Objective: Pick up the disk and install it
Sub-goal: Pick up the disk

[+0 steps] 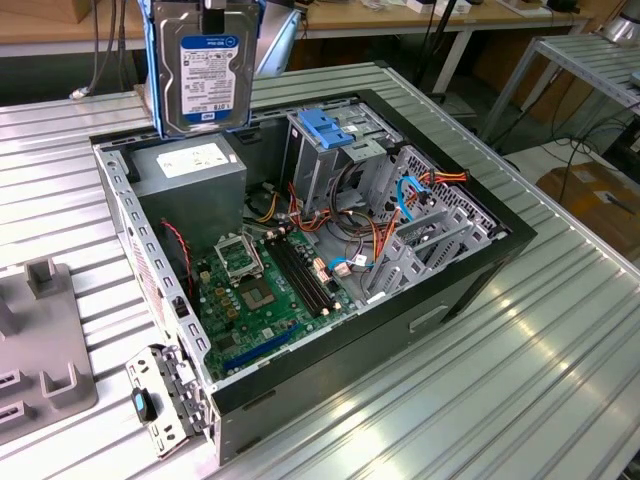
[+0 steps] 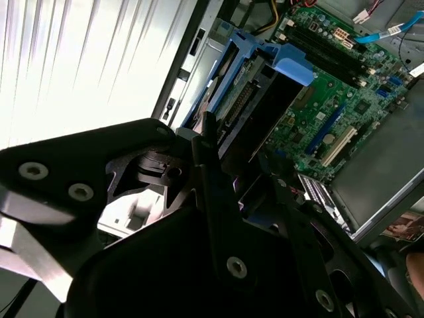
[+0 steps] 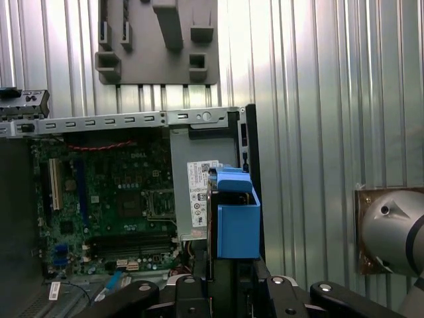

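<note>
The disk (image 1: 205, 70), a silver drive with a white-and-blue label in a blue carrier frame, hangs upright in the air above the back left corner of the open computer case (image 1: 440, 310). In both wrist views my gripper (image 3: 232, 281) (image 2: 238, 156) is shut on the disk; its black fingers (image 2: 212, 172) clamp the drive on either side. The blue carrier (image 3: 235, 222) (image 2: 288, 63) points down toward the case. Below it lie the grey power supply (image 1: 190, 170) and the motherboard (image 1: 260, 290).
A metal drive cage with a blue part (image 1: 335, 130) stands at the back of the case, with cables beside it. A grey fixture (image 1: 40, 350) lies on the ribbed table at the exterior view's left. A metal bracket (image 1: 160, 395) hangs off the case's near corner.
</note>
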You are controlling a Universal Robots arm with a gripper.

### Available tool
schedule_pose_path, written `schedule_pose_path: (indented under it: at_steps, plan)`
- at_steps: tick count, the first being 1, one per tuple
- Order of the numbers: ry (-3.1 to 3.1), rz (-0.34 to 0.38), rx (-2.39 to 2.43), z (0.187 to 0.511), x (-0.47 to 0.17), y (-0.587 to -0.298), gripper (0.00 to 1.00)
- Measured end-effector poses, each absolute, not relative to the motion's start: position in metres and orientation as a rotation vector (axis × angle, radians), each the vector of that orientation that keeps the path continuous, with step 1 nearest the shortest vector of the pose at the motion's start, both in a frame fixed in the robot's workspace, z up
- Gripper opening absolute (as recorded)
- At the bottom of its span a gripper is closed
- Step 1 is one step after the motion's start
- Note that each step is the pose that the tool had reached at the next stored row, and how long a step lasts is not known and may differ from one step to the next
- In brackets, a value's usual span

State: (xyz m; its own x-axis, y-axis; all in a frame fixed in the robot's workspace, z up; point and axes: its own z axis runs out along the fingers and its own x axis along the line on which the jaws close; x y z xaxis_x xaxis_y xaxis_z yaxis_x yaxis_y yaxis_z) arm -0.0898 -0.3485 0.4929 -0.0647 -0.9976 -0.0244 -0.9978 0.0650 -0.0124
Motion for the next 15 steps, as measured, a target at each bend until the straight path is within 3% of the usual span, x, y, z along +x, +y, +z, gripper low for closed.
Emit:
schedule_pose_path:
  at_steps: [15]
  plan:
    - [2.273, 0.012, -2.130, 0.4929, -0.0813, -0.3485, 0.35]
